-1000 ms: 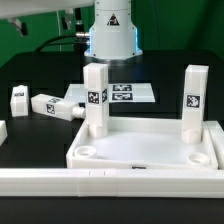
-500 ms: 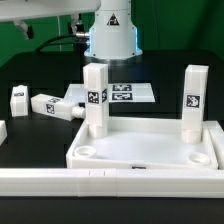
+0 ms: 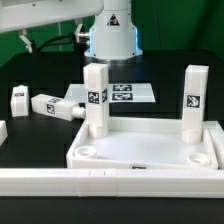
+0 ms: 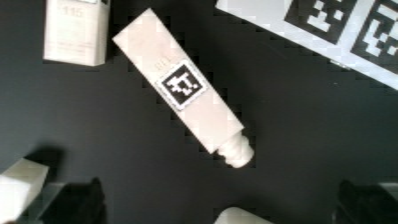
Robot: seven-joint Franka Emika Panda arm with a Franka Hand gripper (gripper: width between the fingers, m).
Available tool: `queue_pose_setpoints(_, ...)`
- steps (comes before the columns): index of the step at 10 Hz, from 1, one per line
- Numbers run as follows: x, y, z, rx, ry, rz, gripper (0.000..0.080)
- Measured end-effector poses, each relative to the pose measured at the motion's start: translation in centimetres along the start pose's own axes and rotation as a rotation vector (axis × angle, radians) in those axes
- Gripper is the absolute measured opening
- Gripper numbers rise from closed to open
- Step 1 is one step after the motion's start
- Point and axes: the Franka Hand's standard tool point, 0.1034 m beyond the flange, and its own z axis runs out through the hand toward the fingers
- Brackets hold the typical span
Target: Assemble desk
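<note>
Open lane across the desk top [image 3: 150, 152]
An upright leg [image 3: 95, 98] and a second upright leg [image 3: 193, 98] guard its far corners; bare table [image 3: 40, 72] flanks a lying leg [image 3: 55, 105].

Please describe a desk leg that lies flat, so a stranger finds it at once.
Find the white desk top with two standing legs. On the black table to the exterior view's left of it, one loose leg lies on its side. The other loose leg beside it also lies flat.
</note>
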Motion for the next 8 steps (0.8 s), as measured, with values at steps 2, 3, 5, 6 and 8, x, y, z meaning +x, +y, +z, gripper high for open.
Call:
queue_pose_setpoints(2,-0.1,0.1,0.1,0.000,-0.001,-0.005,0.0649)
queue_pose_setpoints(3,-0.3,0.8,0.5,-0.014,0.025,-0.140,0.0649)
queue_pose_setpoints(5,0.6,2.1,2.0,-0.086,0.057,-0.298,0.0649)
queue_pose_setpoints(6,0.7,2.3,2.9,-0.082,0.045,-0.356,0.0649)
queue_pose_setpoints(8,0.7,2.4,4.8,-0.079,0.012,-0.414,0.0649)
